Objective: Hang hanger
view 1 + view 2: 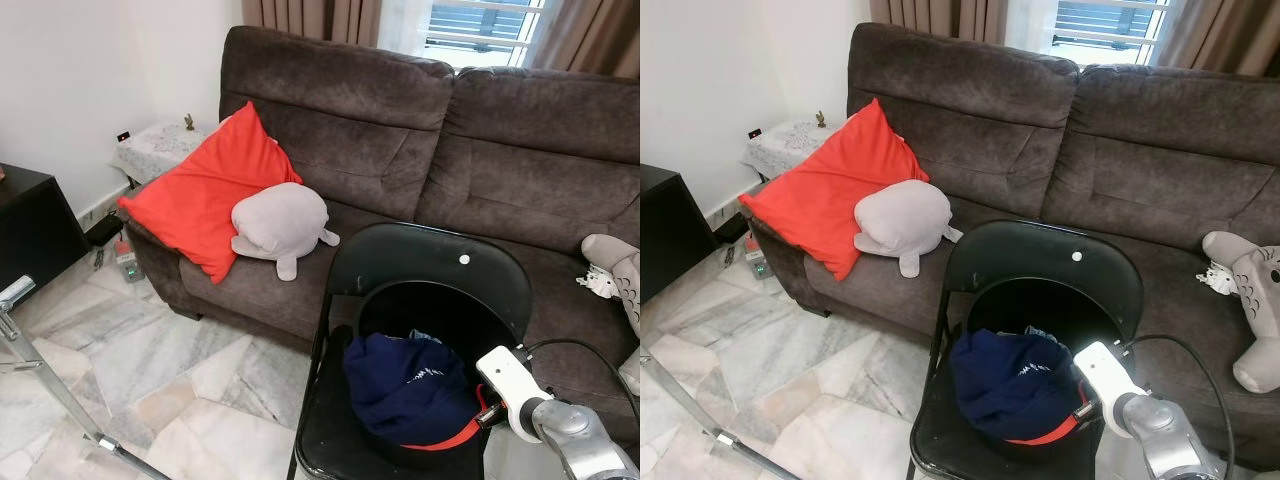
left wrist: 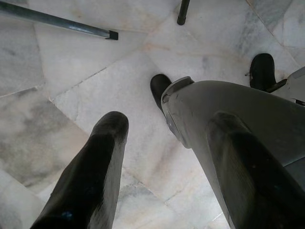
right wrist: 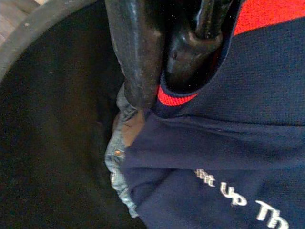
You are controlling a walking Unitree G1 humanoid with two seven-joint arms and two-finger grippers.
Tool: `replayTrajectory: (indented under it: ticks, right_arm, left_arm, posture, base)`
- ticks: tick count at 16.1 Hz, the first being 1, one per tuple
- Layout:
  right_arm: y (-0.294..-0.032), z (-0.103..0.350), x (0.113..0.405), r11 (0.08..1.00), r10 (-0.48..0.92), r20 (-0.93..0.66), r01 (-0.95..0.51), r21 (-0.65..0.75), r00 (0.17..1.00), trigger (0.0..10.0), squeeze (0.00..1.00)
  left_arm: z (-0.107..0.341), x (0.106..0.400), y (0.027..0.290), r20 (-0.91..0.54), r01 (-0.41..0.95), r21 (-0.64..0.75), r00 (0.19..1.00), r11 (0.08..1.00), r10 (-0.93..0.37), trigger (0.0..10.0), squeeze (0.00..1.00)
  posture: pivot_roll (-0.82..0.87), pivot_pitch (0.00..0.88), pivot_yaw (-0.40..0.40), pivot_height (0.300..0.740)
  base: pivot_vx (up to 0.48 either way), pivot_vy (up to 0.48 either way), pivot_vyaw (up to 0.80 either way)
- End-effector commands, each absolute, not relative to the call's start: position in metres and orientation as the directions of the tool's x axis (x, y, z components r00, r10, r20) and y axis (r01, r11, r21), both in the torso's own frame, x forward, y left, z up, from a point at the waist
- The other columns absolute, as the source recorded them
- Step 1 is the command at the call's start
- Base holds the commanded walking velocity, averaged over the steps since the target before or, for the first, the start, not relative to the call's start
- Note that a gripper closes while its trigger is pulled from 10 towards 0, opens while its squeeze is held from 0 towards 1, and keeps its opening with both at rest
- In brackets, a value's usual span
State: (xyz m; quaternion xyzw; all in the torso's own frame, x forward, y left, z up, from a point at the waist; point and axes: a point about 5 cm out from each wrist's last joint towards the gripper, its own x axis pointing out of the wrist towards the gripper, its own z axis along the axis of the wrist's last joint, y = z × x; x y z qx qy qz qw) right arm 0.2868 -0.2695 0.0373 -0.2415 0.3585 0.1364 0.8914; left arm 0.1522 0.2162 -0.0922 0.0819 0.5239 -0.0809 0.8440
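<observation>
The right pincer (image 3: 176, 57) is clamped on the red-trimmed edge of a navy garment (image 1: 410, 385) lying in a black basket (image 1: 395, 300) on a black folding chair (image 1: 430, 265). The left pincer (image 2: 167, 167) hangs apart over the marble floor (image 2: 71, 67). Beyond stands a brown sofa (image 1: 520, 150) with a red cushion (image 1: 205, 190).

Black folding chair (image 1: 420, 270) on a marble floor (image 1: 150, 370), its seat holding a black basket (image 1: 380, 300) with a navy garment (image 1: 410, 385) inside
</observation>
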Motion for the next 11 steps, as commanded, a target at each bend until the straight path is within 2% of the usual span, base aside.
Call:
replayTrajectory:
  ticks: [1, 3, 5, 6, 8, 10, 11]
  right_arm:
    - [-0.272, 0.040, 0.290, 0.866, 0.035, -0.681, -0.362, -0.345, 0.732, 0.0, 0.00]
    - [-0.275, 0.046, 0.294, 0.878, 0.002, -0.646, -0.311, -0.364, 0.763, 0.0, 0.00]
    - [-0.273, 0.067, 0.306, 0.911, -0.030, -0.485, -0.175, -0.373, 0.874, 0.0, 0.00]
    - [-0.265, 0.083, 0.312, 0.939, -0.026, -0.362, -0.102, -0.329, 0.932, 0.0, 0.00]
    - [-0.245, 0.097, 0.312, 0.966, 0.011, -0.251, -0.076, -0.248, 0.968, 0.0, 0.00]
    - [-0.218, 0.098, 0.304, 0.980, 0.053, -0.211, -0.091, -0.175, 0.976, 0.0, 0.00]
    - [-0.215, 0.097, 0.303, 0.981, 0.053, -0.207, -0.089, -0.170, 0.977, 0.0, 0.00]
  left_arm:
    - [-0.094, 0.148, 0.218, -0.908, 0.228, 0.055, 0.416, 0.972, -0.046, 10.0, 0.00]
    - [-0.094, 0.148, 0.218, -0.908, 0.229, 0.056, 0.416, 0.972, -0.046, 10.0, 0.00]
    - [-0.094, 0.147, 0.218, -0.908, 0.229, 0.057, 0.417, 0.972, -0.045, 10.0, 0.00]
    - [-0.094, 0.147, 0.218, -0.908, 0.230, 0.057, 0.416, 0.971, -0.045, 10.0, 0.00]
    - [-0.094, 0.147, 0.217, -0.909, 0.236, 0.057, 0.414, 0.970, -0.048, 10.0, 0.00]
    - [-0.095, 0.146, 0.217, -0.909, 0.238, 0.055, 0.414, 0.970, -0.050, 10.0, 0.00]
    - [-0.095, 0.146, 0.217, -0.909, 0.237, 0.055, 0.414, 0.970, -0.050, 10.0, 0.00]
  posture:
    - [-0.05, 0.000, -0.004, 0.740]
    - [-0.05, 0.000, -0.006, 0.740]
    - [-0.05, 0.000, -0.007, 0.740]
    - [-0.06, 0.000, -0.005, 0.740]
    - [-0.07, 0.000, -0.005, 0.740]
    - [-0.06, 0.000, -0.009, 0.740]
    - [-0.06, 0.000, -0.009, 0.740]
  base:
    - [0.000, 0.000, 0.00]
    - [0.000, 0.000, 0.00]
    - [0.000, 0.000, 0.00]
    - [0.000, 0.000, 0.00]
    - [0.000, 0.000, 0.00]
    - [0.000, 0.000, 0.00]
    - [0.000, 0.000, 0.00]
